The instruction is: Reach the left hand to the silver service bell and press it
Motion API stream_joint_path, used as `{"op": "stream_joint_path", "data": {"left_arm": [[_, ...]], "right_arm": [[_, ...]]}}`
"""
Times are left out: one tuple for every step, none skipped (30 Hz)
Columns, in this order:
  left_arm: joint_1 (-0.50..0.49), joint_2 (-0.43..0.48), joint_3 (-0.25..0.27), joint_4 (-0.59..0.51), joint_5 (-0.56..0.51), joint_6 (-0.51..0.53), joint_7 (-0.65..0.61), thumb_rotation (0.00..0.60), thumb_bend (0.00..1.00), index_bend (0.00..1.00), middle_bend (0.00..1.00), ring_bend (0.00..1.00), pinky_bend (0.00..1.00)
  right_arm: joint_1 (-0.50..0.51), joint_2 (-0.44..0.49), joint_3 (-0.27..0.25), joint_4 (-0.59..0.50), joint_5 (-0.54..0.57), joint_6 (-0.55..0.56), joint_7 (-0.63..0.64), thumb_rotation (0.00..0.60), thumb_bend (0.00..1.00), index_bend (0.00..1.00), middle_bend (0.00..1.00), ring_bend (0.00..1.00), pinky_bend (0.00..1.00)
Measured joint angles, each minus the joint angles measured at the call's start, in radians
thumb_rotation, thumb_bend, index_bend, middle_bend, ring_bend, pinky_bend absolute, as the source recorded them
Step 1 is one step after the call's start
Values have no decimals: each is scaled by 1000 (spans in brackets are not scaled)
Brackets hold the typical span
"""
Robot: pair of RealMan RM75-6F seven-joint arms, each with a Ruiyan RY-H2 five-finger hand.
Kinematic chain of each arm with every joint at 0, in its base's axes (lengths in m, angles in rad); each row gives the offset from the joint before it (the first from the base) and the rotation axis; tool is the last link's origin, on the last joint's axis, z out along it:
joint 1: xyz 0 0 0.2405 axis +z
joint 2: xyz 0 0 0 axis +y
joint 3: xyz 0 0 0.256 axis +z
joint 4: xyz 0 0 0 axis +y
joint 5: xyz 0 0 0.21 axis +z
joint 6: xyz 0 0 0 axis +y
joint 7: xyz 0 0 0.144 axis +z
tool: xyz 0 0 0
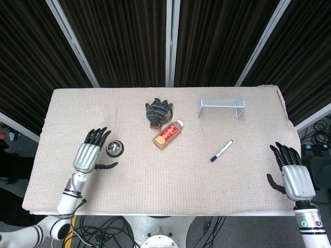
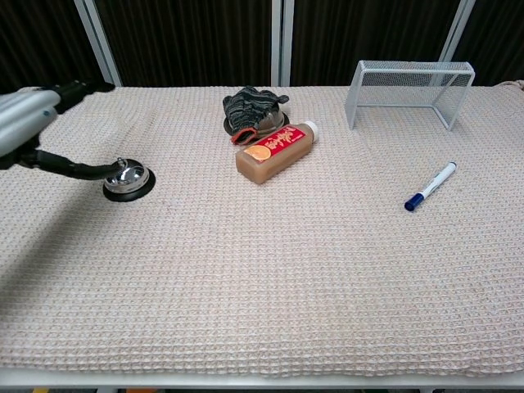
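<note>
The silver service bell [image 1: 115, 148] [image 2: 128, 178] stands on its dark base at the left of the cloth-covered table. My left hand [image 1: 88, 154] [image 2: 33, 123] hovers raised just left of the bell, fingers spread and holding nothing; its thumb reaches toward the bell in the chest view. My right hand [image 1: 292, 173] hovers open at the table's right front edge, seen only in the head view.
A dark glove [image 1: 158, 112] [image 2: 252, 110] and a brown bottle with a red label [image 1: 167, 134] [image 2: 275, 151] lie mid-table. A blue-capped marker [image 1: 221, 150] [image 2: 430, 187] lies to the right, and a white wire rack [image 1: 222, 107] [image 2: 408, 88] stands at the back right.
</note>
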Motion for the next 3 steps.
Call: {"op": "stream_joint_path", "data": {"left_arm": [[18, 32, 4, -35, -3, 17, 15, 320, 0, 0, 0, 0, 0], [38, 64, 10, -66, -5, 36, 28, 314, 0, 0, 0, 0, 0], [66, 107, 17, -102, -7, 64, 41, 310, 0, 0, 0, 0, 0]], "right_arm": [[0, -1, 2, 2, 0, 3, 3, 600, 284, 0, 0, 0, 0], [0, -1, 4, 4, 0, 4, 5, 600, 284, 0, 0, 0, 0], [-1, -2, 3, 5, 0, 4, 6, 600, 284, 0, 0, 0, 0]]}}
